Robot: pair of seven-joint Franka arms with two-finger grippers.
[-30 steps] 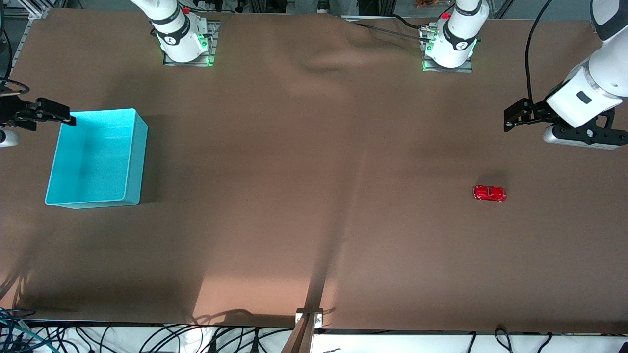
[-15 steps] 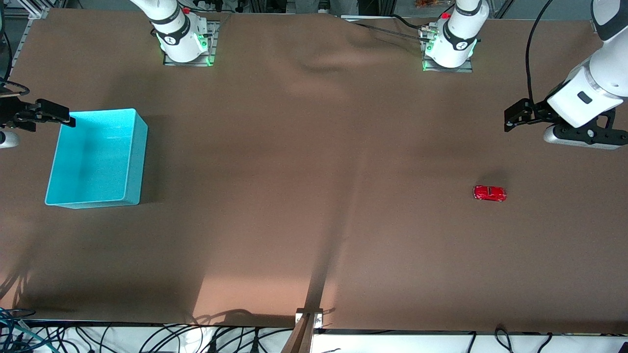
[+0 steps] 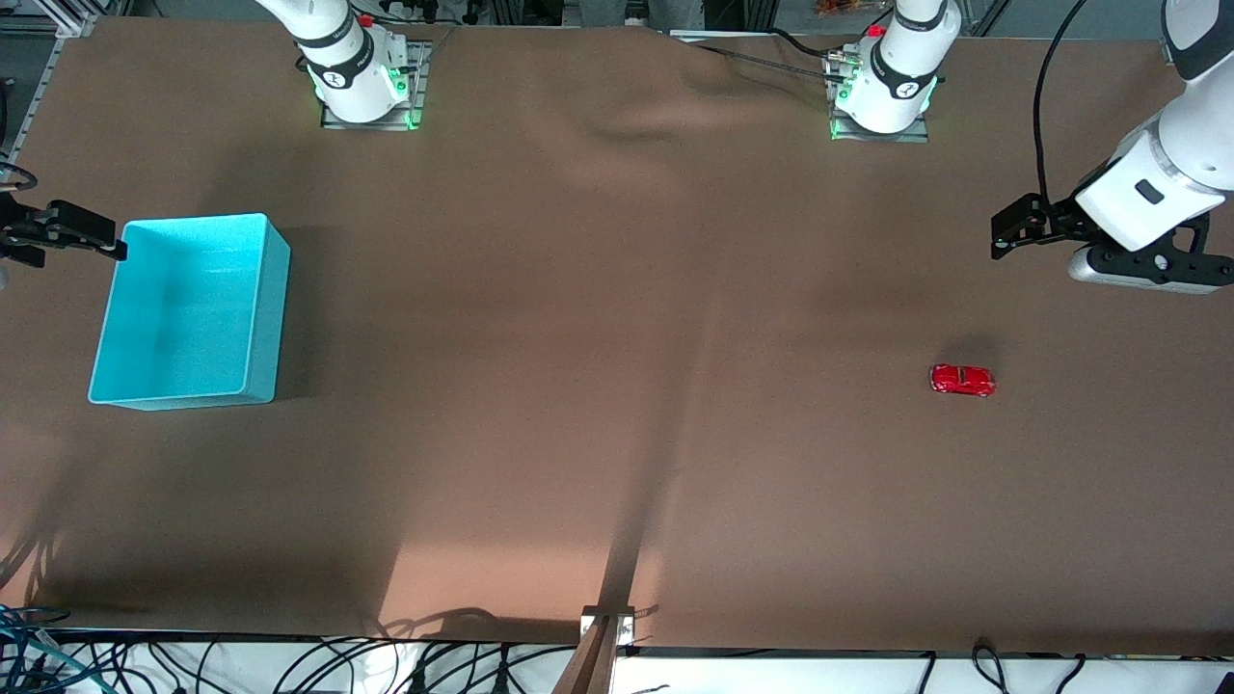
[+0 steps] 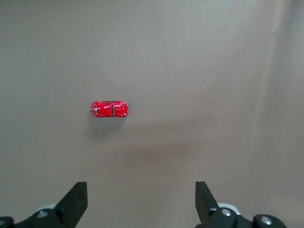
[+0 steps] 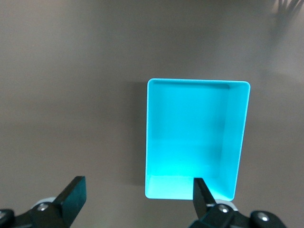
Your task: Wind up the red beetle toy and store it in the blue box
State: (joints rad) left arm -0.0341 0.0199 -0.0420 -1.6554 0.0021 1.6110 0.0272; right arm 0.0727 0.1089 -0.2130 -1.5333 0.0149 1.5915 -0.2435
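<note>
Left gripper (image 3: 1003, 236) hangs in the air over the tabletop (image 3: 617, 386) at the left arm's end, fingers spread wide, holding nothing. The red beetle toy (image 3: 962, 380) sits on the tabletop, nearer the front camera than the spot under this gripper. Right gripper (image 3: 101, 241) hovers well above the blue box (image 3: 255, 318) rim, released, grasping nothing. Box stands at the right arm's end, well apart from the toy.

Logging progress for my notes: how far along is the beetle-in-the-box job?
Nothing looks done yet. The red beetle toy sits untouched on the table toward the left arm's end, and the blue box is empty. In hand: nothing; the left pincer hangs open above the table near the toy, the right pincer open well above the box. Left: grasp, wind, store.
</note>
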